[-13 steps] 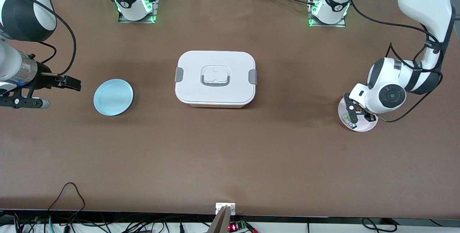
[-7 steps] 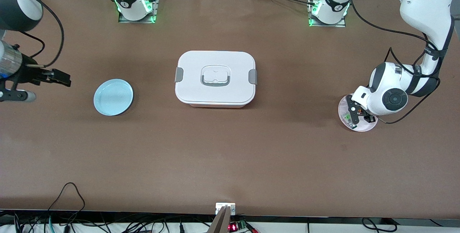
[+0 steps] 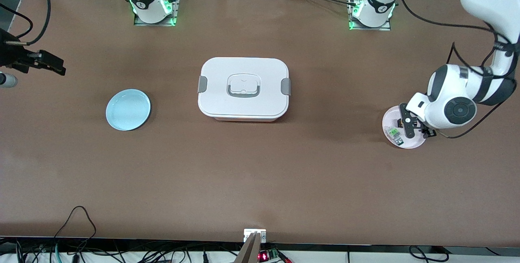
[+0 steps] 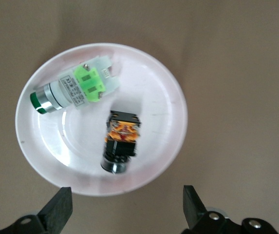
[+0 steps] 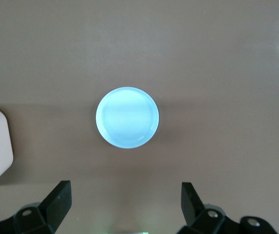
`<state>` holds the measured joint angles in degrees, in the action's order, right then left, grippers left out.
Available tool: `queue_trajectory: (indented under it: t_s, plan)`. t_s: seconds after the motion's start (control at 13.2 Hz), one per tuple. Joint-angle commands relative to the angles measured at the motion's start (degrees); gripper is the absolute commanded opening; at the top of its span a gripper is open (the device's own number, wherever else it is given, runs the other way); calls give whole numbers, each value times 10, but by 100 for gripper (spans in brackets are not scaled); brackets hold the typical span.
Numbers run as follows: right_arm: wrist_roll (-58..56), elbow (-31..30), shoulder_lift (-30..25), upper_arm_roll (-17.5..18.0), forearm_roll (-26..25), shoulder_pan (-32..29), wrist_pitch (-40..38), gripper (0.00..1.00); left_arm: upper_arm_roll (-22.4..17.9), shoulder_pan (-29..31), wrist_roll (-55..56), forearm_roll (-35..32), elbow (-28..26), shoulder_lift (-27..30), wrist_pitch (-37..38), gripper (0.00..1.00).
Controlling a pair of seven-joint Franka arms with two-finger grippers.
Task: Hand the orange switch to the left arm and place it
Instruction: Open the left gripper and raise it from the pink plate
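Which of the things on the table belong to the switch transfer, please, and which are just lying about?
Belonging to the job:
- orange switch, lying in the pink plate
- left gripper, open over that plate
- right gripper, open, at the right arm's end of the table
- box, to be avoided
- blue plate, empty

Just lying about:
- green-and-clear component, in the same pink plate

Lighting was even and bright from overhead. The box (image 3: pixel 243 88) cast a soft shadow; the wrist views looked slightly soft.

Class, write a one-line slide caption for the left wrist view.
Open left gripper over the pink plate holding the orange switch and a green-and-clear component.
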<state>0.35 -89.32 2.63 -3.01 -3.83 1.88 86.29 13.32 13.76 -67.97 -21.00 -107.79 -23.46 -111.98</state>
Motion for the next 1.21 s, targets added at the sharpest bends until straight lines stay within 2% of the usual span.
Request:
queue_trajectory:
  t_s: [0.0,0.23,0.45,0.53,0.68,0.83,0.91,0.98,1.06,1.14]
  plan:
    - [-13,-47,-49,-3,10,1,-7,100,28,3,16,66,95,24,188,100]
    - [-13,-82,-80,-2,9,1,-3,100,58,3,135,113,189,30,343,100]
    - [-8,-138,-118,-3,10,1,42,100,104,3,300,119,288,46,469,100]
    - [-8,-135,-117,-3,9,1,41,100,117,3,357,120,311,52,488,100]
    - [-10,-128,-115,-3,9,1,32,100,120,-4,497,120,315,71,484,100]
    - [-4,-125,-113,-6,11,1,32,100,108,-20,616,133,284,105,404,100]
    - [-3,-122,-113,-5,19,1,32,100,92,-34,642,144,259,128,368,100]
    - [-3,-119,-112,-6,28,1,31,100,40,-73,647,155,234,152,325,100]
    - [-3,-119,-113,-6,29,1,30,100,-37,-133,648,173,205,175,285,100]
    - [-3,-119,-112,-5,29,1,30,100,-93,-158,647,200,183,186,248,100]
